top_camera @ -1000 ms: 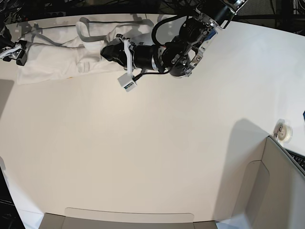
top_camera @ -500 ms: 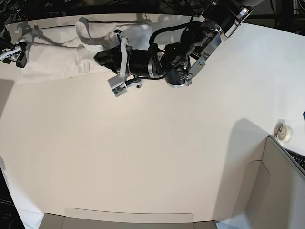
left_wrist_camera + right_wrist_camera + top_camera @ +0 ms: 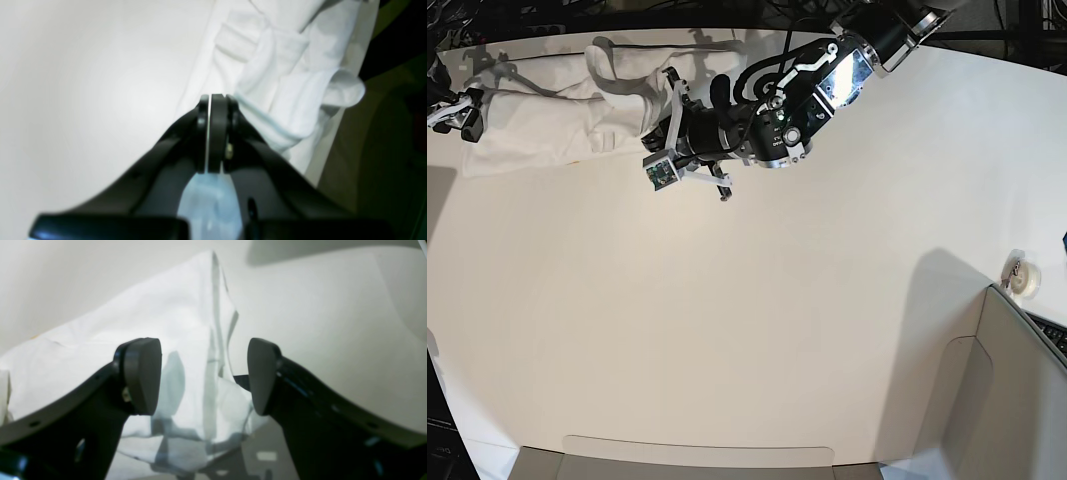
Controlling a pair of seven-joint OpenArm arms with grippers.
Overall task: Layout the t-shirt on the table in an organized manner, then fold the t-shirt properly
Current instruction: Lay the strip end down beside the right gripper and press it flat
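The white t-shirt (image 3: 547, 125) lies bunched in a long strip along the table's (image 3: 747, 300) far left edge; no print shows. My left gripper (image 3: 652, 132) reaches in from the upper right to the strip's right end. In the left wrist view its jaws (image 3: 213, 100) are shut, with shirt folds (image 3: 283, 66) just beyond. My right gripper (image 3: 457, 112) is at the strip's left end. In the right wrist view it (image 3: 203, 373) is open, with shirt cloth (image 3: 186, 323) below and between its fingers (image 3: 140, 373).
A grey-beige box panel (image 3: 1017, 400) stands at the near right corner, with a small white round object (image 3: 1024, 278) beside it. A shallow lip (image 3: 697, 455) runs along the near edge. The shirt lies close to the table's far edge (image 3: 333, 133).
My left arm has moved left along the shirt and rolled its wrist, so its fingertips now sit closer to the cloth's near edge. The right gripper has barely moved.
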